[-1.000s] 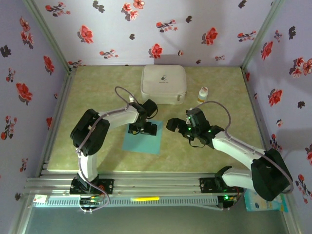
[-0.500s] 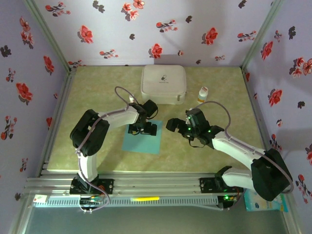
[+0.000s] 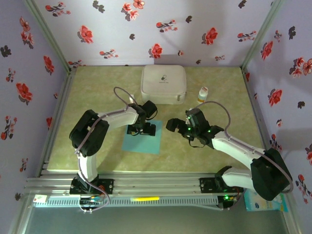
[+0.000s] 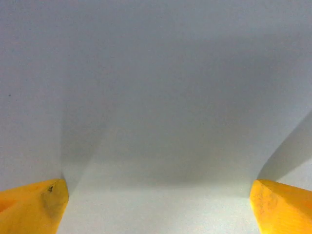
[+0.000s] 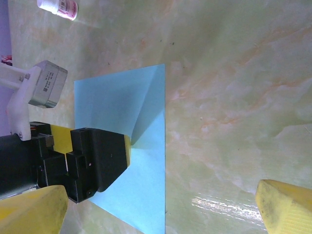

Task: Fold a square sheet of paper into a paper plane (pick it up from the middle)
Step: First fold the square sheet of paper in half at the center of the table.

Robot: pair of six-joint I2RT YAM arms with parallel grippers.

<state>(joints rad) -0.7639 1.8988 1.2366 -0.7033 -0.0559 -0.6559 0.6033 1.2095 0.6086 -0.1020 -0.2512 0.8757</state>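
Observation:
The square sheet of paper (image 3: 144, 141) is light blue-teal and lies flat on the marbled green table, in front of the white case. My left gripper (image 3: 142, 129) points down onto the sheet's far half, open. In the left wrist view its yellow fingertips (image 4: 34, 207) stand wide apart against the paper (image 4: 156, 122). In the right wrist view the left gripper (image 5: 92, 163) rests on the paper (image 5: 117, 102), and a darker wedge runs from its fingertip to the sheet's edge. My right gripper (image 3: 176, 126) hovers open just right of the sheet, holding nothing. The paper plane is out of view.
A white rounded case (image 3: 163, 84) stands at the back middle. A small white bottle (image 3: 203, 93) with a pink label (image 5: 58, 7) sits to its right. Flowered walls enclose the table on three sides. Bare tabletop (image 5: 234, 97) lies right of the sheet.
The left gripper has edged very slightly to the left on the paper. The right arm has held still.

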